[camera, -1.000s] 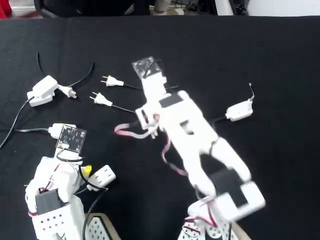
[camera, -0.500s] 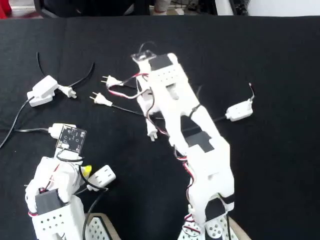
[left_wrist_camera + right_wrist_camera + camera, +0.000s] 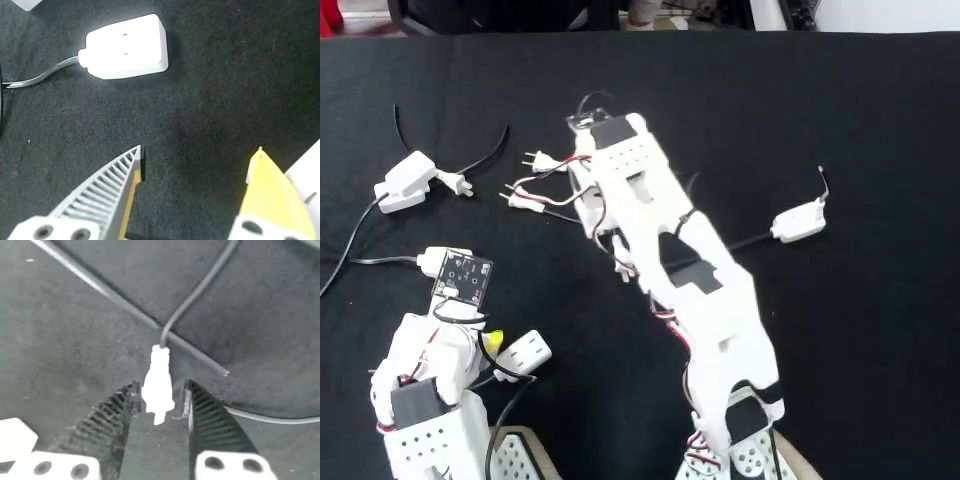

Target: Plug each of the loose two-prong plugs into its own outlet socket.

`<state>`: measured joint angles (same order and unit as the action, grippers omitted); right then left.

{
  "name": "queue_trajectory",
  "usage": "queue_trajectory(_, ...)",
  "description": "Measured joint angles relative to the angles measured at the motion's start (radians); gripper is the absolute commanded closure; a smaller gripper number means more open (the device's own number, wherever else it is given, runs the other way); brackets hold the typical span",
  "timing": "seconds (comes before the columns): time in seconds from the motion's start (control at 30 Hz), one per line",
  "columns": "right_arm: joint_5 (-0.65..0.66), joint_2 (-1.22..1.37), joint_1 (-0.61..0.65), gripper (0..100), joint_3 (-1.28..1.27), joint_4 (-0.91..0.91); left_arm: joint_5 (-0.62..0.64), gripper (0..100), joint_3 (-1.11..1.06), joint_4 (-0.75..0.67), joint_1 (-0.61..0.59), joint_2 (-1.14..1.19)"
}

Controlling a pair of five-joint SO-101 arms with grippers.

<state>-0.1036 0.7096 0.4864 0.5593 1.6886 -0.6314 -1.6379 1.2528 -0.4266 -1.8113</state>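
A white two-prong plug (image 3: 159,382) lies on the black cloth between the fingertips of my right gripper (image 3: 161,397), which is open with a finger close on each side. Its cable crosses a second black cable (image 3: 100,287). From above, my right arm (image 3: 630,190) stretches to the middle, just right of two loose plugs (image 3: 542,160) (image 3: 525,198). My left gripper (image 3: 200,155) is open just above the cloth, a short way from a white socket block (image 3: 125,47) (image 3: 525,352) that shows two slots.
Another socket (image 3: 405,180) with a plug (image 3: 455,182) beside it lies at the far left. One more socket (image 3: 798,222) sits on the right, and a white block (image 3: 445,258) by the left arm. Black cables trail over the cloth.
My right arm has swung left and come down around a plug to the right of the two loose plugs. The left arm has kept still.
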Motion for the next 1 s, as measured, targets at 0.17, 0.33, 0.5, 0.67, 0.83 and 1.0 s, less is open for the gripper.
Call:
queue_trajectory(0.17, -0.003, 0.066, 0.005, 86.1, 0.006, 0.005, 0.000, 67, 0.000, 0.000, 0.000, 0.000)
queue_trajectory(0.33, -0.028, 0.129, 0.009, 86.3, 0.012, 0.009, 0.000, 67, 0.000, 0.000, 0.000, 0.000)
queue_trajectory(0.5, -0.034, 0.129, 0.011, 89.7, 0.012, 0.011, 0.000, 67, 0.000, 0.000, 0.000, 0.000)
queue_trajectory(0.67, -0.034, 0.132, 0.011, 91.7, 0.028, 0.014, 0.000, 67, 0.000, 0.000, 0.000, 0.000)
queue_trajectory(0.83, -0.014, 0.138, 0.011, 91.4, 0.078, 0.037, 0.000, 67, 0.000, 0.000, 0.000, 0.000)
queue_trajectory(1.0, 0.002, 0.138, 0.011, 91.3, 0.087, 0.038, 0.000, 67, 0.000, 0.000, 0.000, 0.000)
